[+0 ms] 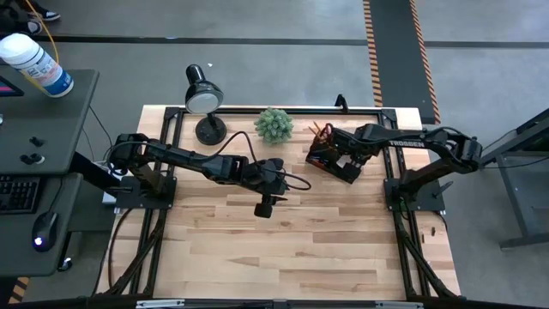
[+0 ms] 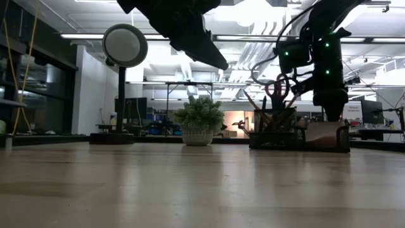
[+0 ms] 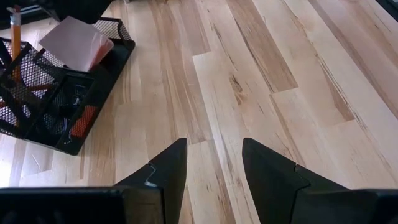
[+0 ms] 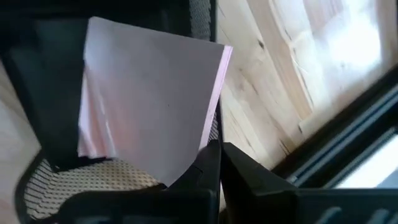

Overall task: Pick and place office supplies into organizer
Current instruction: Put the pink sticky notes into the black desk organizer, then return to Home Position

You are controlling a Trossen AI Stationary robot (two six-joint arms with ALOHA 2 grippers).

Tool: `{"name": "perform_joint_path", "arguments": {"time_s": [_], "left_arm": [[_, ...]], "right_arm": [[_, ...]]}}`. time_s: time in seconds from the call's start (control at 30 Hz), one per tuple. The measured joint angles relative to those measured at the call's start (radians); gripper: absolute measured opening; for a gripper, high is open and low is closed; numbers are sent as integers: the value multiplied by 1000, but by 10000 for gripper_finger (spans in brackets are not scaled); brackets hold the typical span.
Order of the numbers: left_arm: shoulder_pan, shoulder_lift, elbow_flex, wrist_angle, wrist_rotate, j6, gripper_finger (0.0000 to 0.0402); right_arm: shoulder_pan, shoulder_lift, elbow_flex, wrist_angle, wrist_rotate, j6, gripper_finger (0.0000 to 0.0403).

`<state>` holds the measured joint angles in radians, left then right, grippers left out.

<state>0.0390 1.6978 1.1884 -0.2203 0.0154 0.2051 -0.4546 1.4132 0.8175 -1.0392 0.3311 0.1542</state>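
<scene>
Butcher-block wooden table [image 1: 283, 240] carries a black wire-mesh desk organizer [image 1: 333, 157] toward two o'clock from its centre, near the far edge. Red-handled scissors [image 2: 276, 87] and thin orange pencils [image 3: 15, 26] stand upright in its taller compartments. A pink square sticky-note pad [image 4: 149, 102] lies tilted in the low tray section of the organizer, one corner leaning over the mesh wall.

The right gripper [image 4: 219, 163] sits directly over that tray, at three o'clock from the organizer's tall cups, its two dark fingers pressed together with no gap; their tips lie at the pad's lower edge, and whether they pinch the pad cannot be told.

The left gripper [image 3: 212, 163] hovers above bare wood near the table's middle, at about eight o'clock from the organizer and well apart from it, fingers spread and holding nothing.

A green fuzzy potted plant [image 1: 274, 124] stands at nine o'clock from the organizer, and a black round-based desk lamp [image 1: 205, 100] stands farther along at nine o'clock from the plant.
</scene>
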Motion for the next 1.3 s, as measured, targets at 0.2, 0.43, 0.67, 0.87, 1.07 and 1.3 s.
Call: {"name": "perform_joint_path", "arguments": {"time_s": [0.2,0.43,0.67,0.87,1.07,1.3], "left_arm": [[0,0,0,0,0,1,143],[0,0,0,0,0,3,143],[0,0,0,0,0,3,142],[0,0,0,-13,-4,18,142],[0,0,0,-33,-6,23,142],[0,1,0,-43,-8,25,142]], "right_arm": [[18,-3,-2,64,-48,-29,0],[18,-3,-2,50,10,-31,0],[50,-31,22,-64,48,4,0],[96,-172,50,-176,48,106,0],[220,-373,50,-174,-30,236,0],[432,-524,50,-32,-42,368,0]]}}
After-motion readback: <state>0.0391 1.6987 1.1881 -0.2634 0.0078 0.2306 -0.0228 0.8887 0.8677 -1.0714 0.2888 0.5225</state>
